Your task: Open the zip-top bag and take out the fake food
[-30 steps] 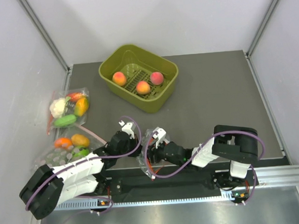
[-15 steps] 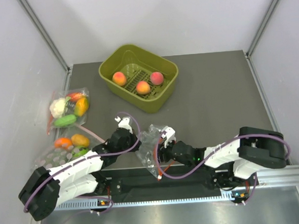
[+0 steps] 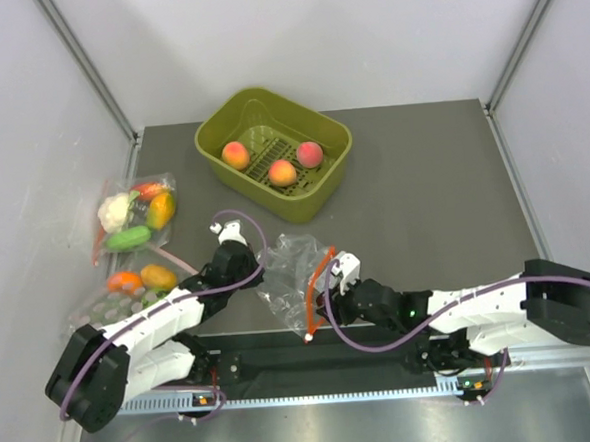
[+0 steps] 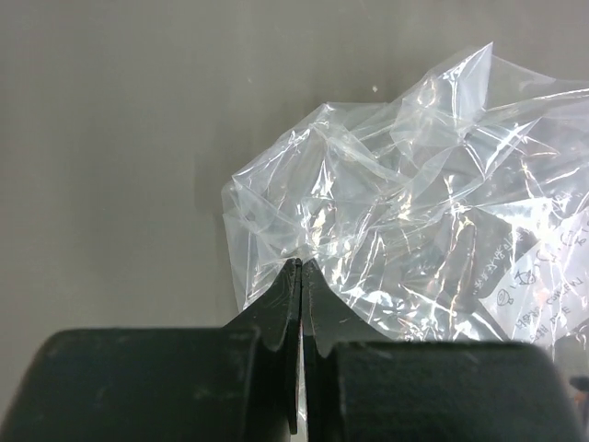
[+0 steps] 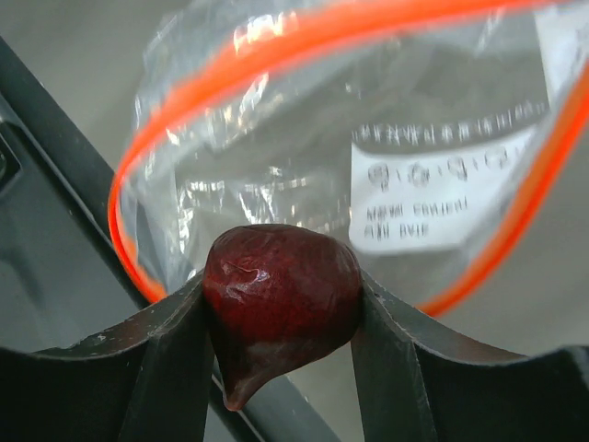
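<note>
The zip-top bag [image 3: 288, 269] is crinkly clear plastic with an orange-red zip strip [image 3: 319, 278], and it hangs between my two grippers near the table's front edge. My left gripper [image 3: 252, 276] is shut on a fold of the bag's clear edge [image 4: 304, 249]. The bag's mouth [image 5: 322, 138] gapes wide in the right wrist view. Just in front of it, my right gripper [image 5: 281, 304] is shut on a dark red, fig-shaped piece of fake food [image 5: 281, 290]. Three peach-like fake food pieces [image 3: 282, 172] lie in the green basket [image 3: 218, 136].
Two other clear bags of vegetables lie at the left edge, one [image 3: 134, 216] with cauliflower and cucumber, one [image 3: 139, 286] with orange and green pieces. The black base rail [image 3: 314, 360] runs along the near edge on the near side of the grippers.
The left gripper has pulled the bag up and away from the near edge, spreading it out. The right arm has stretched out low, and its gripper has shifted right, behind the bag's zip edge.
</note>
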